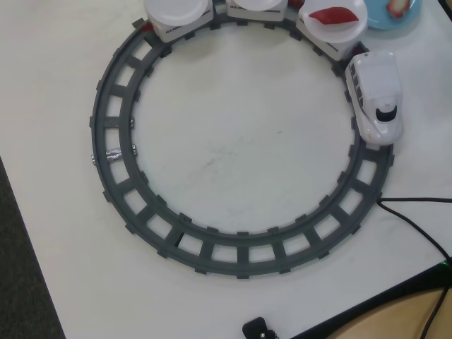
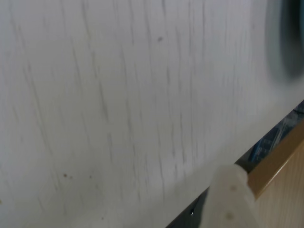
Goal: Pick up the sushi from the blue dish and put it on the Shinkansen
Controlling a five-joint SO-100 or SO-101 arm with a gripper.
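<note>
The white Shinkansen stands on the grey ring track at the right, with wagons behind it carrying white plates. The nearest plate holds a red-topped sushi. The blue dish shows at the top right corner with a piece of food on it, cut off by the frame. My gripper does not show in the overhead view. In the wrist view only one pale, blurred finger shows above the white table near its edge; the other finger is hidden.
Two more white plates ride on wagons at the top. A black cable runs along the right. A small black object sits at the table's front edge. Wood surface lies beyond the edge.
</note>
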